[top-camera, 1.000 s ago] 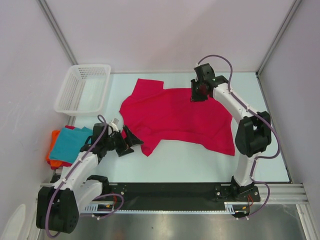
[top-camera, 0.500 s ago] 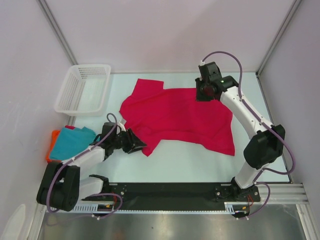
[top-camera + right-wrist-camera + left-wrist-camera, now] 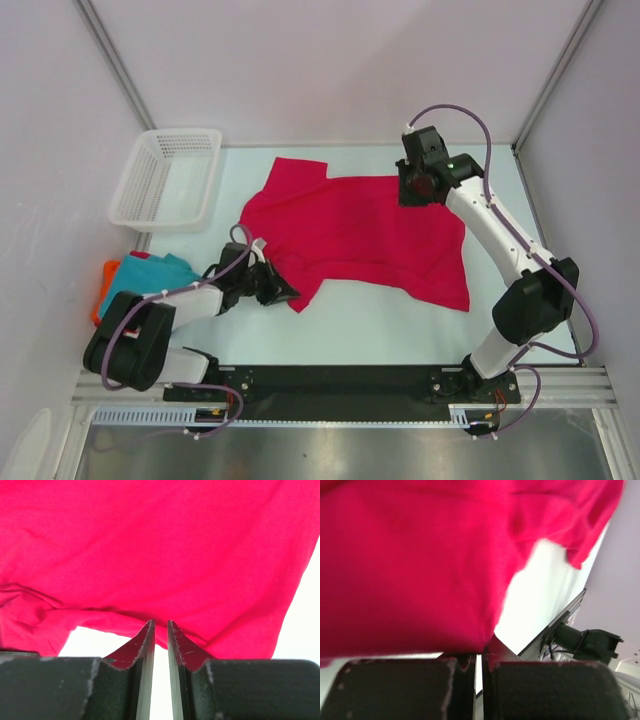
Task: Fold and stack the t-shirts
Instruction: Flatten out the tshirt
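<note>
Showing only a slit between its fingers, the left gripper point(image 3: 479, 656) looks closed on the near-left hem of the crimson-pink t-shirt point(image 3: 360, 235). The right gripper point(image 3: 160, 626), slightly open, holds nothing and hovers above the shirt. The shirt lies spread across the table point(image 3: 400, 330), with the teal t-shirt point(image 3: 145, 280) and orange t-shirt point(image 3: 103, 292) heaped at the near left. The cloth is probably light and limp, so it will sag; hems and corners are the sound holds.

The crimson-pink t-shirt point(image 3: 360, 235) is matt cloth — soft, creased. The basket point(image 3: 165, 185) is white plastic mesh; the worktop point(image 3: 380, 320) looks smooth.
</note>
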